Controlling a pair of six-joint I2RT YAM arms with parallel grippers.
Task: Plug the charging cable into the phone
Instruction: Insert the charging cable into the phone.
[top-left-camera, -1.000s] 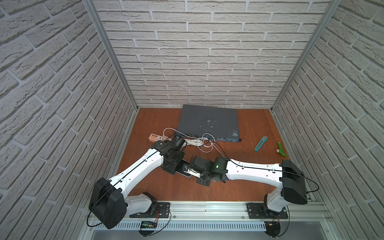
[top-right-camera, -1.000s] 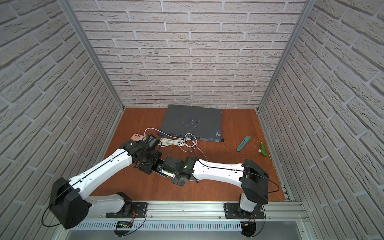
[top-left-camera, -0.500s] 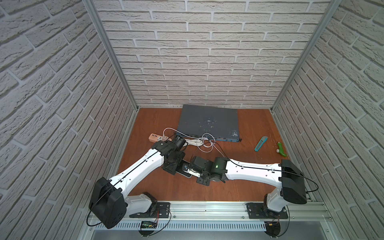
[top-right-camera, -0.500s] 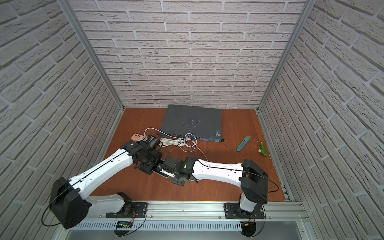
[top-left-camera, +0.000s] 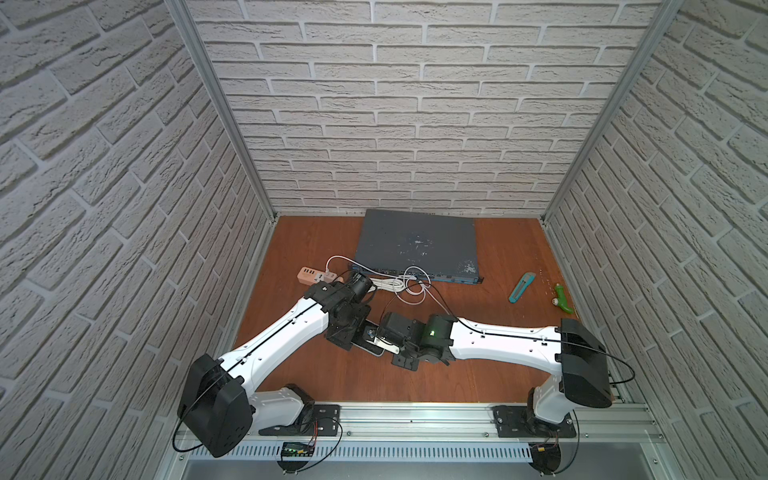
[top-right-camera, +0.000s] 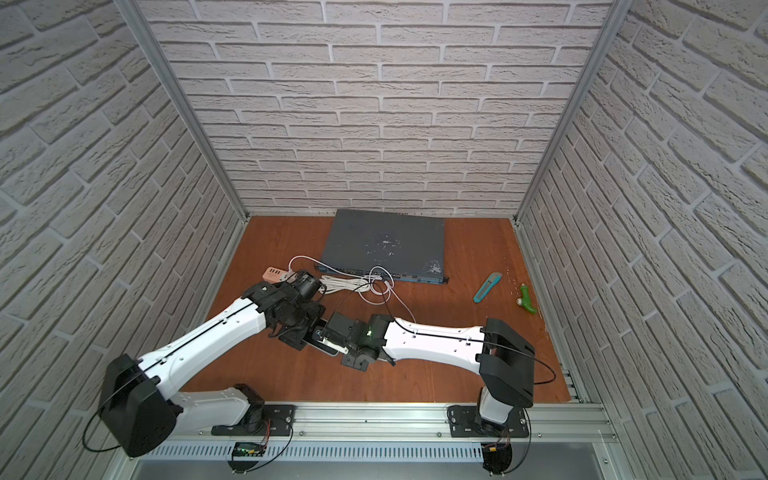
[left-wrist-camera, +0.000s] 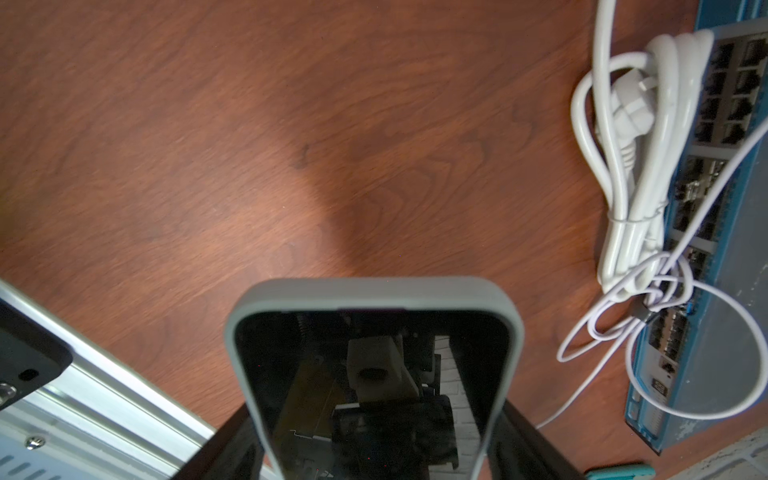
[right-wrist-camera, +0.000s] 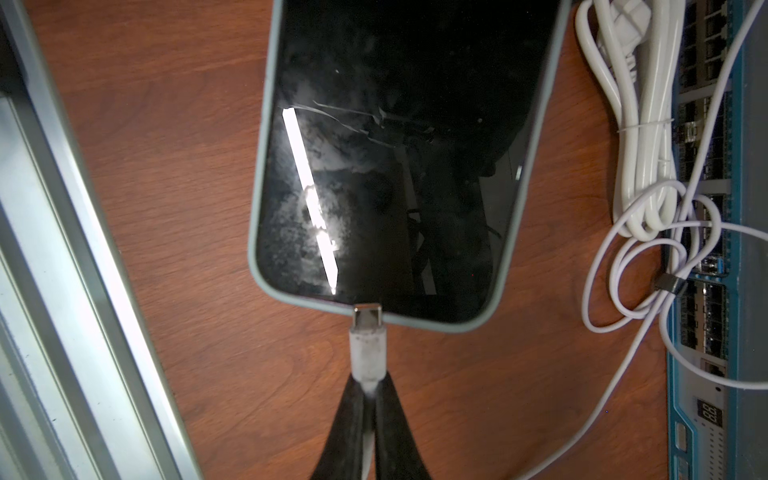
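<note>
Reddish-brown wood makes the desk (right-wrist-camera: 166, 174). On it, between the two arms, lies the flat rectangular phone (right-wrist-camera: 395, 166) with glossy black screen and pale grey-green rim, screen up. The left claw (left-wrist-camera: 374, 415) is spread wide across the phone, with black fingers (left-wrist-camera: 235, 453) tight against both long edges. The right claw (right-wrist-camera: 369, 386) is pinched shut on the small white plug of the thin white charging cable (right-wrist-camera: 368, 349). The plug's metal tip meets the middle of the phone's short bottom edge in plain sight; whether it sits in the port cannot be told. The cable's slack loops beside a bundled thick white cord (right-wrist-camera: 648, 124), at the blue front of a dark grey flat box (top-left-camera: 415, 245).
</note>
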